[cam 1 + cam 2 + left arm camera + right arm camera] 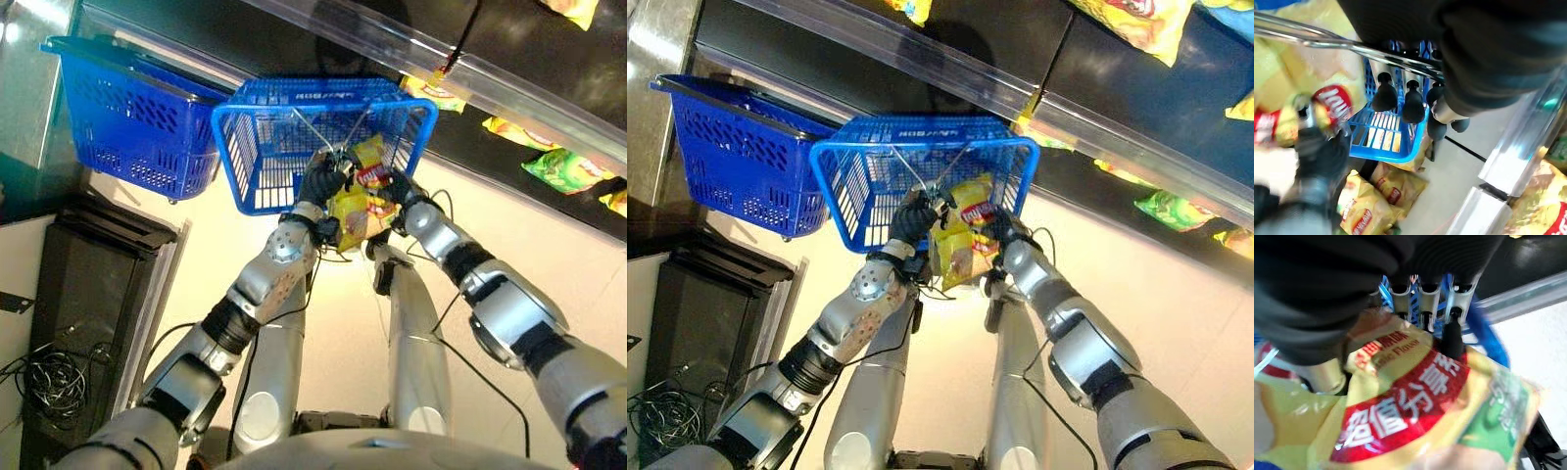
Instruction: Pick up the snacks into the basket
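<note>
A blue wire-sided basket point(263, 157) hangs in front of the shelf from its metal handle point(312, 132). My left hand point(321, 181) is shut on that handle; the left wrist view shows its fingers point(1405, 98) curled over the bar point(1376, 51). A yellow snack bag with a red label point(358, 211) is held at the basket's near rim, partly over the edge. My right hand point(397, 186) is shut on the bag, fingers point(1452, 338) pressed on its face point(1415, 401). The two hands sit close together, with the bag point(960, 245) between them.
A second, darker blue basket point(127, 117) stands to the left. A shelf with a clear front rail point(490, 73) runs across the back, with green and yellow snack bags point(563, 171) on it. More yellow bags point(1376, 196) lie below the basket. A black stand point(88, 294) is at lower left.
</note>
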`<state>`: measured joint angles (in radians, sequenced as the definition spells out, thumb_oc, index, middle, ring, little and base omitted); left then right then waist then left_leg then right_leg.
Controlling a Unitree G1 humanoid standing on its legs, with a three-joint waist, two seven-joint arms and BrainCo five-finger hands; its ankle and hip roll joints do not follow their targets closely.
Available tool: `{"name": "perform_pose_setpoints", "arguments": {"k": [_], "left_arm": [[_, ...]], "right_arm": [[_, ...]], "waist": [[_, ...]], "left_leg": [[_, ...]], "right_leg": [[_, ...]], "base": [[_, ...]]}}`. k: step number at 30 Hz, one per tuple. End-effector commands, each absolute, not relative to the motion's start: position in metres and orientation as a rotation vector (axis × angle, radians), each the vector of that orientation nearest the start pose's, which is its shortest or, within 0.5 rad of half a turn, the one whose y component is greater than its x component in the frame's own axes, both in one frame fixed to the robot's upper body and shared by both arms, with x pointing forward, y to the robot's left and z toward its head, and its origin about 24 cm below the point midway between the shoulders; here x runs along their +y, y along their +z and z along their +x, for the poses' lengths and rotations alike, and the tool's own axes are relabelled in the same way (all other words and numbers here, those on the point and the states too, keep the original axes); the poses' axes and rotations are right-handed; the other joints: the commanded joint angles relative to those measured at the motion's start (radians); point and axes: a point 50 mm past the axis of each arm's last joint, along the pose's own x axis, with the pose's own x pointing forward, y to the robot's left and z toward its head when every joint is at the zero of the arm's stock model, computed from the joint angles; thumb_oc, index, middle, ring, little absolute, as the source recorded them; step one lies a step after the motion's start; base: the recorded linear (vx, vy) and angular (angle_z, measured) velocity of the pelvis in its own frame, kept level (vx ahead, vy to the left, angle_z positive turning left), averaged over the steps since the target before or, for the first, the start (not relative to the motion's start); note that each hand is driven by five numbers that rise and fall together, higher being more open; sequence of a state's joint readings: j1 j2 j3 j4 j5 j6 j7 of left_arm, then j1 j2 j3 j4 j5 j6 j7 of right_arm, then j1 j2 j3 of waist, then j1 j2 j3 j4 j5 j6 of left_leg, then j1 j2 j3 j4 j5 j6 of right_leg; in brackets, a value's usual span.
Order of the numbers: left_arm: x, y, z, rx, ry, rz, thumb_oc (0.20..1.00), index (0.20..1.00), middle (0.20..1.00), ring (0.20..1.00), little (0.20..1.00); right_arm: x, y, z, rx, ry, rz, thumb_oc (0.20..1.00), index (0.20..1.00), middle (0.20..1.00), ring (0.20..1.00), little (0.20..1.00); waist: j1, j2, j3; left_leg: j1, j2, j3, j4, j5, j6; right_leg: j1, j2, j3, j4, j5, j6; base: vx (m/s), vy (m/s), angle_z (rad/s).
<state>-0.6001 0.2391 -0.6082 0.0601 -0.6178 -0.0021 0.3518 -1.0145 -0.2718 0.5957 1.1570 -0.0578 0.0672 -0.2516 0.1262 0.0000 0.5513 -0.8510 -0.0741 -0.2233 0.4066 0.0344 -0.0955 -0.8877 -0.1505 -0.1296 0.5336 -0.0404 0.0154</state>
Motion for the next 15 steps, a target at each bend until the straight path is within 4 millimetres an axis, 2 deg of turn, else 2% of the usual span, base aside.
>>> {"name": "perform_pose_setpoints", "arguments": {"k": [1,3,6,7,8,9,15], "left_arm": [[0.000,0.211,0.268,-0.457,-0.619,-0.444,0.200,0.200,0.200,0.200,0.200],[-0.002,0.209,0.264,-0.440,-0.637,-0.461,0.200,0.200,0.200,0.200,0.200],[-0.010,0.211,0.258,-0.435,-0.690,-0.470,0.200,0.200,0.200,0.200,0.200],[-0.017,0.211,0.250,-0.426,-0.743,-0.484,0.200,0.200,0.200,0.200,0.200],[-0.017,0.211,0.250,-0.426,-0.743,-0.484,0.200,0.200,0.200,0.200,0.200],[-0.021,0.209,0.244,-0.411,-0.787,-0.503,0.200,0.200,0.200,0.200,0.200],[-0.026,0.204,0.234,-0.375,-0.869,-0.518,0.200,0.200,0.200,0.200,0.200]], "right_arm": [[-0.109,0.119,0.408,0.022,0.039,-0.801,0.200,0.200,0.200,0.200,0.200],[-0.123,0.128,0.412,-0.002,-0.019,-0.875,0.200,0.200,0.200,0.200,0.200],[-0.129,0.136,0.415,0.002,-0.047,-0.881,0.200,0.200,0.200,0.200,0.200],[-0.136,0.145,0.419,0.004,-0.084,-0.868,0.200,0.200,0.200,0.200,0.200],[-0.136,0.145,0.419,0.004,-0.084,-0.868,0.200,0.200,0.200,0.200,0.200],[-0.145,0.154,0.421,0.006,-0.117,-0.856,0.200,0.200,0.200,0.200,0.200],[-0.161,0.177,0.425,-0.034,-0.196,-0.809,0.200,0.200,0.200,0.200,0.200]], "waist": [[-0.002,0.091,-0.031],[0.002,0.092,-0.031],[0.009,0.100,-0.031],[0.022,0.118,-0.031],[0.022,0.119,-0.031],[0.039,0.138,-0.031],[0.066,0.170,-0.031]], "left_leg": [[-0.032,-0.046,0.047,0.013,-0.026,0.077],[-0.039,-0.045,0.050,0.003,-0.025,0.080],[-0.045,-0.050,0.042,-0.003,-0.022,0.080],[-0.052,-0.055,0.033,-0.008,-0.019,0.080],[-0.052,-0.055,0.033,-0.008,-0.019,0.080],[-0.059,-0.060,0.028,-0.013,-0.014,0.080],[-0.065,-0.071,0.019,-0.023,-0.007,0.083]], "right_leg": [[-0.001,0.002,0.029,-0.056,0.002,0.066],[-0.010,0.001,0.028,-0.062,0.007,0.070],[-0.013,-0.002,0.021,-0.067,0.007,0.071],[-0.021,-0.008,0.014,-0.063,0.005,0.073],[-0.020,-0.008,0.014,-0.063,0.005,0.073],[-0.026,-0.013,0.006,-0.061,0.004,0.074],[-0.032,-0.026,-0.006,-0.060,0.006,0.081]], "base": [[0.01,0.023,0.08],[0.01,0.020,0.06],[0.01,-0.003,0.02],[0.01,-0.014,0.04],[0.01,-0.009,0.10],[0.00,0.000,0.14],[0.01,0.013,0.13]]}}
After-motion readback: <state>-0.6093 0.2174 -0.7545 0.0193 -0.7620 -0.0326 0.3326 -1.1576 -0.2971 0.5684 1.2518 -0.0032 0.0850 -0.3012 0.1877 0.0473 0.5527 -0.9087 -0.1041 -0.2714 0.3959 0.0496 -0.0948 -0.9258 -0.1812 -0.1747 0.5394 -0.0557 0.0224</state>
